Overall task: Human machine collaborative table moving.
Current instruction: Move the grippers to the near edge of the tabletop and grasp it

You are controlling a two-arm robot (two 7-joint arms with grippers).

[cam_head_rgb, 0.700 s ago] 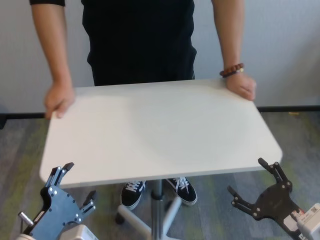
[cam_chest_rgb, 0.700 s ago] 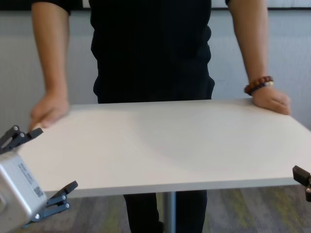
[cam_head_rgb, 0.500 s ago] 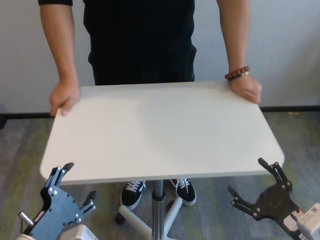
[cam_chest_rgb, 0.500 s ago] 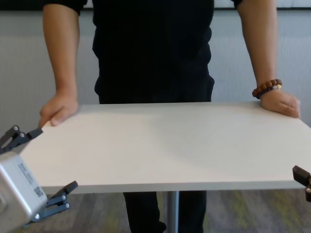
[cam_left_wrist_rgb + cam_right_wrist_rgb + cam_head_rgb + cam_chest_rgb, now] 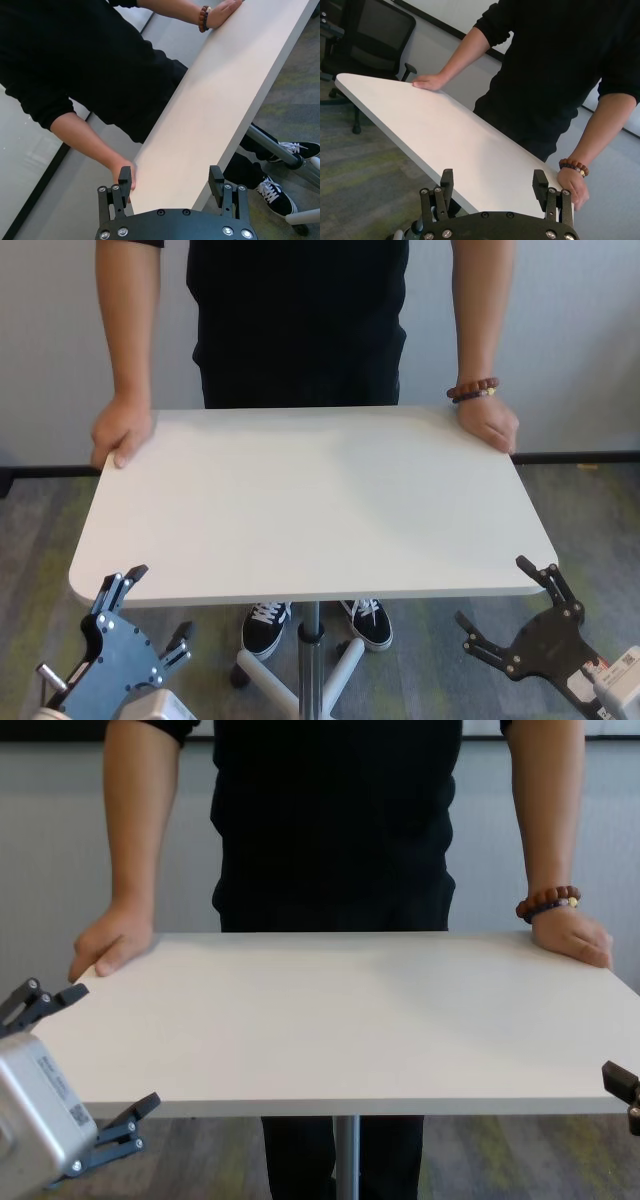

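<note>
Human steadies the top, robot waits wide-jawed at the near corners.

Person in black point(image 5: 300, 320) grips the off-white rectangular tabletop point(image 5: 310, 500) at its far corners; left blue-grey clamp gripper point(image 5: 140, 615) and right black clamp gripper point(image 5: 510, 612) gape empty, lined up to clamp.

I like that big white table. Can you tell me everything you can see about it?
The table has a wide, off-white, matte top with rounded corners and a thin edge. It sits level on a slim grey pole above a footed base. The human rests both hands on its far corners. The open left gripper and right gripper wait at its near corners.
</note>
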